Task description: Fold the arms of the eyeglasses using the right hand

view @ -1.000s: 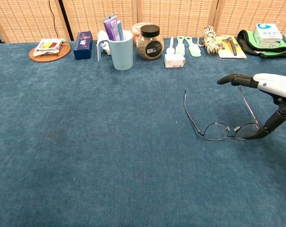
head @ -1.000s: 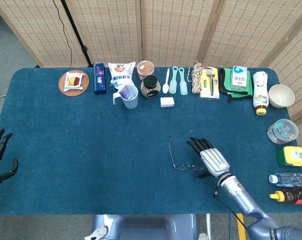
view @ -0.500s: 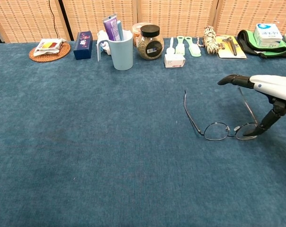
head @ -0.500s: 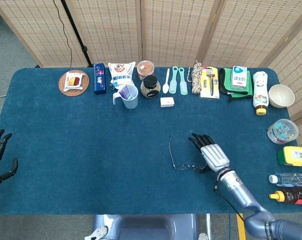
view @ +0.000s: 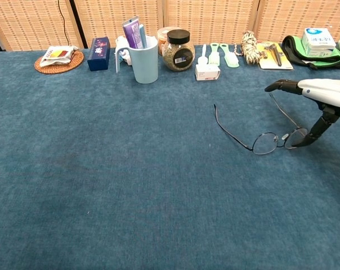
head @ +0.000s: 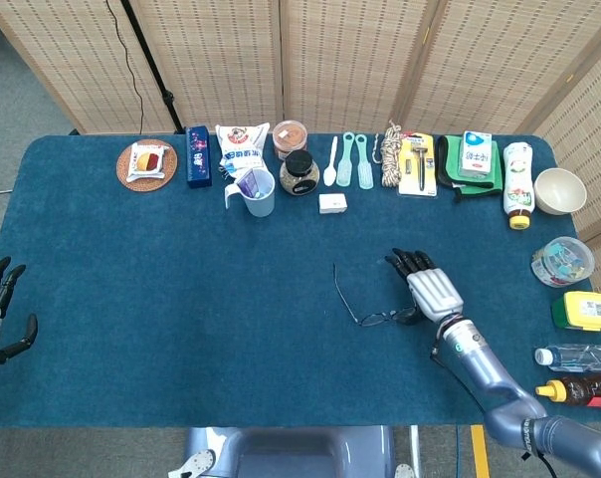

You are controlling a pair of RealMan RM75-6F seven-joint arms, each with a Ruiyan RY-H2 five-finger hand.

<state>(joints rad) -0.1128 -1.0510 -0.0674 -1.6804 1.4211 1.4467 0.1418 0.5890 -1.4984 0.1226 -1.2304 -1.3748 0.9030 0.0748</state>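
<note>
open cloth [head: 181, 289], far-edge clutter row [head: 340, 159]

Both views are bright and evenly lit, the light soft and from overhead. Shadows are faint and short; a thin one lies under the eyeglasses [view: 259, 130]. No glare shows on the blue table cloth [head: 181, 299]. Focus is sharp throughout, with slight softness toward the 6 o'clock edge in the chest view.

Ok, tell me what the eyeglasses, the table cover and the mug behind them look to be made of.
Eyeglasses: thin dark wire frame, likely metal, with clear lenses; the cloth shows through them.
Table cover: dark blue fabric, matte and slightly fuzzy, like felt or short carpet.
Mug: pale blue, smooth with a soft sheen; plastic or glazed ceramic, the look leaves it open.
</note>
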